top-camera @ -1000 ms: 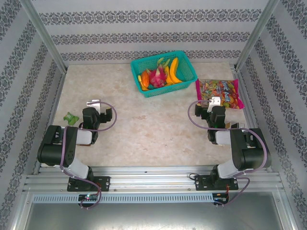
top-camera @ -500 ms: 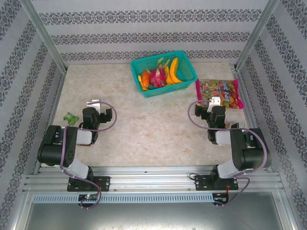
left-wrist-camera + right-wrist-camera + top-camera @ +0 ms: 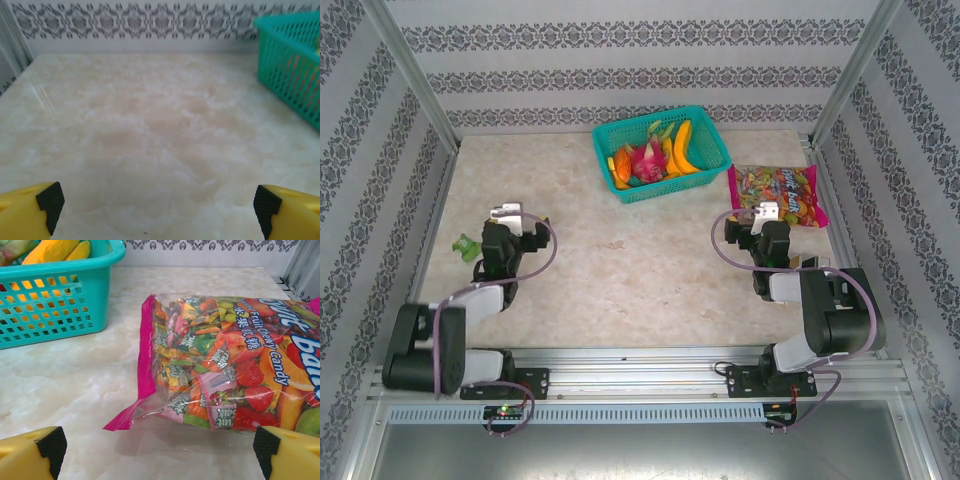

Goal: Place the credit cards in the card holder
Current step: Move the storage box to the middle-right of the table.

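Two grippers, both spread wide with nothing between their yellow, black-padded fingers (image 3: 30,210). Left gripper (image 3: 160,205) hangs over the glossy, marble-patterned table (image 3: 150,125). One teal plastic lattice basket (image 3: 292,65) stands ahead to its right, holding bright fruit (image 3: 655,155). One small green object (image 3: 468,246) lies just to its left. Right gripper (image 3: 160,446) faces one crinkly candy bag (image 3: 225,365), clear with pink edges, directly ahead. Since a second ago the left arm has lifted its gripper higher; the right one has not moved.
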### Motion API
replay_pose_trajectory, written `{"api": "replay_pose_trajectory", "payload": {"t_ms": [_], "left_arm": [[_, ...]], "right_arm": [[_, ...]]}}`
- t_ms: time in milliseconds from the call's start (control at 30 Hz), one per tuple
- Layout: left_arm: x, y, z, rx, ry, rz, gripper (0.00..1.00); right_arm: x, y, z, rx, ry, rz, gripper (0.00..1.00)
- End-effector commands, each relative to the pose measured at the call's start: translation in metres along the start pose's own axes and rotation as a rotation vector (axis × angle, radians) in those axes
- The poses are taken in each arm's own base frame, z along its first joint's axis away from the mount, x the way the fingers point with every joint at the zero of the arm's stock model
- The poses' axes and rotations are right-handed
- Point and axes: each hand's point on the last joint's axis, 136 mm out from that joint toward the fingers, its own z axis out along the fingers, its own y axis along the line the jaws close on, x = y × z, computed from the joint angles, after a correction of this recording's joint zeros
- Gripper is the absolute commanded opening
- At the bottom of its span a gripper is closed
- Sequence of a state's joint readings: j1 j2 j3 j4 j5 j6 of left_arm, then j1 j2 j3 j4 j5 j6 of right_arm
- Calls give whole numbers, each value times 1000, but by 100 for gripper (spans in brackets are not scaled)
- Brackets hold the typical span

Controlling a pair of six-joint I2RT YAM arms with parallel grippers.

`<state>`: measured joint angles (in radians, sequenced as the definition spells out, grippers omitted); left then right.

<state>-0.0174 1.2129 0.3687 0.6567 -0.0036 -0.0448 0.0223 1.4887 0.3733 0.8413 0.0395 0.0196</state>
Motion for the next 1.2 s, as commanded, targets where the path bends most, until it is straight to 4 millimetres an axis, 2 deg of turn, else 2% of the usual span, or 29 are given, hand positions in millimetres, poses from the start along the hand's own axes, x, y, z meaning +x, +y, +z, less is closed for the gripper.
{"api": "replay_pose_trajectory", "payload": {"t_ms": [0, 100, 200, 267, 333, 500, 533, 600, 633, 767, 800, 967, 1100, 1167], "left_arm": [[-11, 7, -24, -22, 46, -97, 100], [-42, 7, -48, -17, -7, -211, 100], [-48, 37, -72, -194, 2, -452, 100], [-52, 19, -76, -89, 38, -438, 100], [-48, 3, -76, -22, 117, -516, 100], [-25, -53, -64, 234, 308, -609, 100], [-20, -66, -63, 292, 345, -603, 100], [-9, -83, -63, 337, 423, -570, 100], [-5, -90, -63, 344, 449, -543, 100], [5, -99, -59, 355, 495, -502, 100], [5, -103, -58, 373, 502, -496, 100], [10, -123, -57, 422, 572, -422, 100], [14, -137, -57, 446, 584, -396, 100], [16, -142, -55, 450, 582, -393, 100]], "right_arm": [[-30, 10, -10, -48, -28, -12, 98], [-52, 16, -32, -78, 52, 21, 98], [-79, 4, -56, -11, 115, 254, 98], [-92, 19, -69, -106, 168, 321, 98], [-97, 53, -80, -311, 221, 324, 97], [-71, 80, -87, -421, 484, 414, 93], [-61, 75, -85, -369, 536, 427, 90], [-40, 42, -81, -139, 600, 453, 91], [-36, 35, -80, -100, 601, 427, 92], [-38, 34, -80, -86, 588, 454, 92], [-37, 28, -81, -45, 589, 456, 91], [-25, -38, -105, 305, 577, 417, 96], [-23, -69, -123, 342, 511, 567, 94], [-21, -91, -135, 410, 478, 633, 94]]}}
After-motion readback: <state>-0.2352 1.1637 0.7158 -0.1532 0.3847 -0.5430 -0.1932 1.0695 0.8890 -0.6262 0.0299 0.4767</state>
